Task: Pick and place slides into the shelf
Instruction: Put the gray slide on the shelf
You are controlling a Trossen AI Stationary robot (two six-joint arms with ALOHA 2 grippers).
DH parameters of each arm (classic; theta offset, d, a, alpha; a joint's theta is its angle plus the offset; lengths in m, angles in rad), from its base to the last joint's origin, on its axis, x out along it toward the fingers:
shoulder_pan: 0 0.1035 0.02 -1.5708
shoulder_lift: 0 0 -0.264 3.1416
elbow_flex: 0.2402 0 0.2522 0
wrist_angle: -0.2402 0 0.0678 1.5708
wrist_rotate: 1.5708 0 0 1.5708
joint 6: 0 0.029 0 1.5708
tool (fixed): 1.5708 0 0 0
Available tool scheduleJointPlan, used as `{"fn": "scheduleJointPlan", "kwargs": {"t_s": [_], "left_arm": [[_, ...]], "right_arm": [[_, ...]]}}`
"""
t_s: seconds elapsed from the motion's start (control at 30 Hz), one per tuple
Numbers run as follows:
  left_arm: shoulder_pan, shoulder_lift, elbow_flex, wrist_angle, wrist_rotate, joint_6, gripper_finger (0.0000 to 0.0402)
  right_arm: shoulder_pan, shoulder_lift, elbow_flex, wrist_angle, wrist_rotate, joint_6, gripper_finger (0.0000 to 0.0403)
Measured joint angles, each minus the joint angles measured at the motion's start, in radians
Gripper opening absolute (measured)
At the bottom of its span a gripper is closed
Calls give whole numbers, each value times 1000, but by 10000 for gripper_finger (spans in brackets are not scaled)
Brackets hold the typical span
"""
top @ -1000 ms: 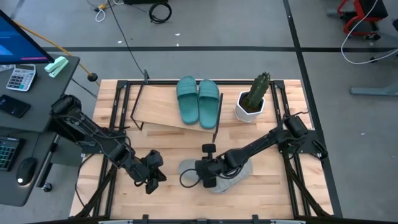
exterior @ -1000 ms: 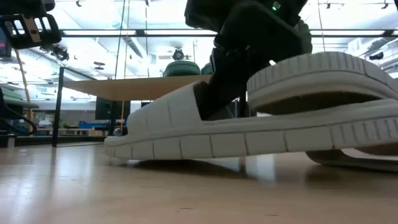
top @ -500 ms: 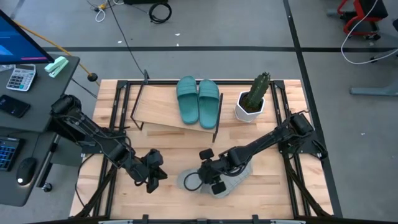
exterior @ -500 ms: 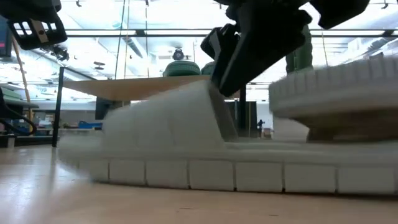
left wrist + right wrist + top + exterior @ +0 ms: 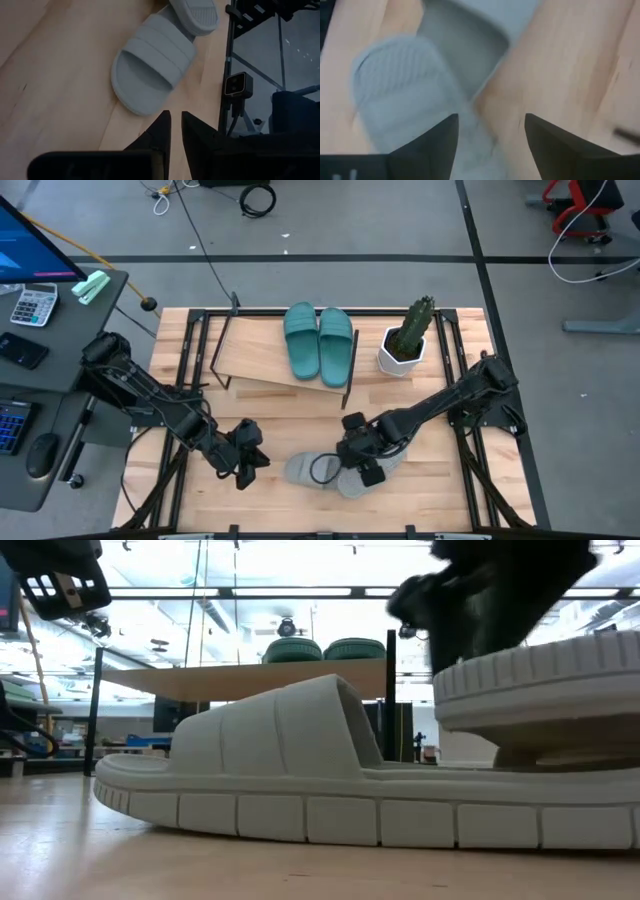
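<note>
Hovering over grey slides (image 5: 335, 472), right claw (image 5: 362, 463) spread wide; left claw (image 5: 252, 463) narrow

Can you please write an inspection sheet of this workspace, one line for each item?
Surface: wooden tabletop, bare at the near left.
Job's things: two teal slides side by side on the shelf; two grey slides on the tabletop, one lying partly across the other.
Clutter: potted cactus right of the shelf.
Grippers: right claw open above the grey slides, holding nothing; left claw shut, empty, left of them.
Cables: black cable on the floor behind the table.
Surroundings: desk with calculator at left.
</note>
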Motion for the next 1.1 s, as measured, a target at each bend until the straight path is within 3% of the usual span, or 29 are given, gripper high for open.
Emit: {"fn": "scheduleJointPlan", "kwargs": {"t_s": [0.23,0.6,0.73,0.97,1.1], "left_arm": [[0,0,0,0,-19,16,57],[0,0,0,-32,-36,32,63],[0,0,0,-42,-36,32,69],[0,0,0,-41,-1,25,68],[0,0,0,-40,8,25,68]], "right_arm": [[128,-67,0,-75,41,128,216],[394,-3,0,-78,274,242,210],[429,67,0,-83,312,241,206],[434,139,21,-176,516,232,187],[405,143,24,-180,539,239,172]]}}
